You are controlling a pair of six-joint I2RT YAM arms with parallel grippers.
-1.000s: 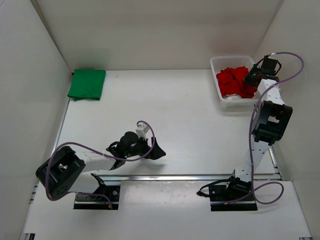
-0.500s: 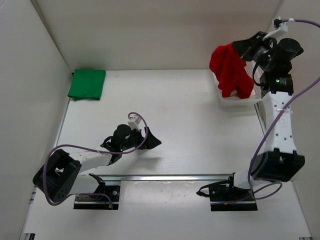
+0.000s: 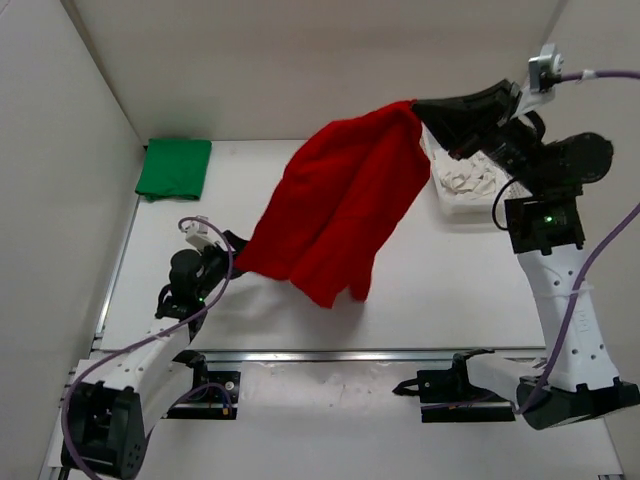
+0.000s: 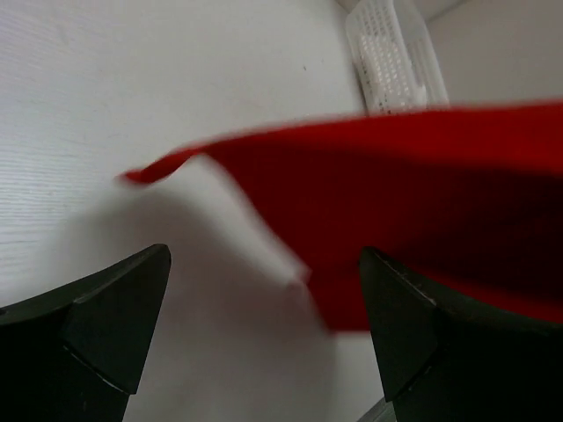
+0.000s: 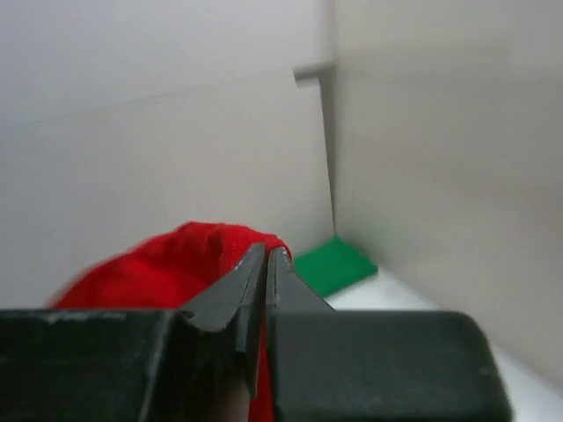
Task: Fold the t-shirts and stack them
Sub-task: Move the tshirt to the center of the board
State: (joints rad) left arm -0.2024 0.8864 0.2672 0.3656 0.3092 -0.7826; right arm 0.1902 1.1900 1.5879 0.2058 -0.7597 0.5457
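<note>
At 8 o'clock the left end effector (image 3: pixel 222 250) gapes apart beside the low corner of the red t-shirt (image 3: pixel 340 200), which hangs above the tabletop (image 3: pixel 450 280), its top pinched in the right end effector (image 3: pixel 422 106) at 2 o'clock. The folded green t-shirt (image 3: pixel 175 167) lies at 10 o'clock.

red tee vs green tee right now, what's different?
The red t-shirt hangs unfolded in the air, pinched at one end by the shut right gripper; the green t-shirt lies folded flat on the table, far-left corner, untouched. Red spreads wider in the top view than the compact green. Both plain, single-colour cloth.
</note>
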